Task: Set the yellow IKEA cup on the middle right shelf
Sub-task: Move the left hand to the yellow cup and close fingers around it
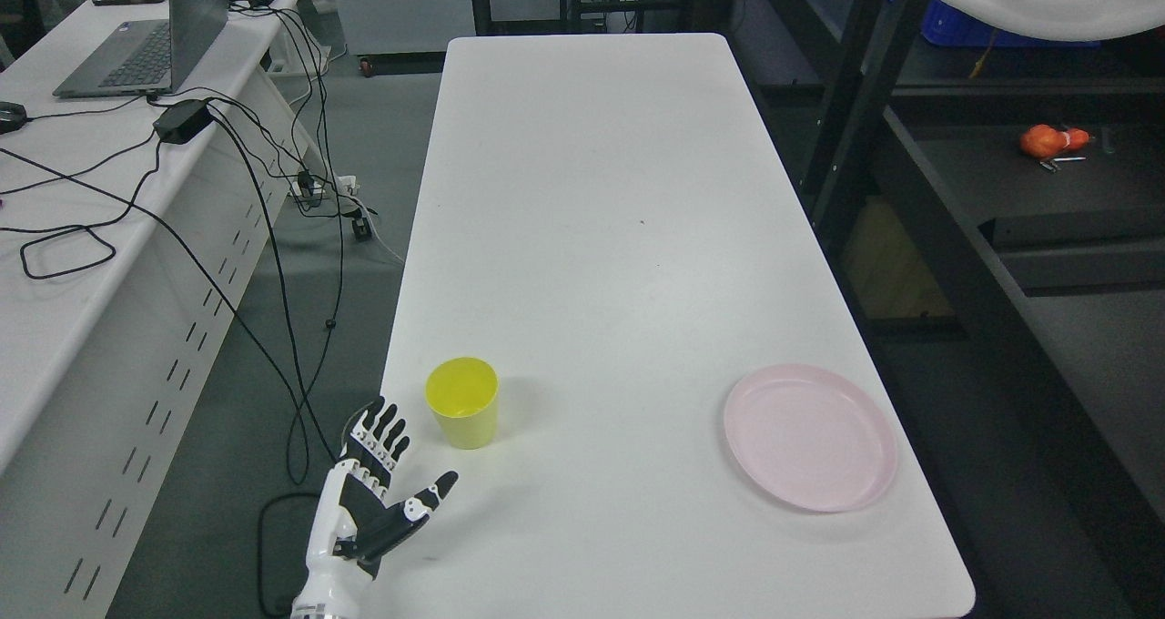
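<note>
– So, what is the left hand (378, 487) doing?
– It is wide open, with its fingers (382, 432) spread and its thumb sticking out. It holds nothing and touches nothing.
– Where is the yellow cup (463, 402)?
– It stands upright on the white table (601, 191), near the left edge, just beside the fingertips but apart from them.
– Any words on the cup?
– None can be read.
– What else is on the table?
– A pink plate (810, 437), well apart to the right.
</note>
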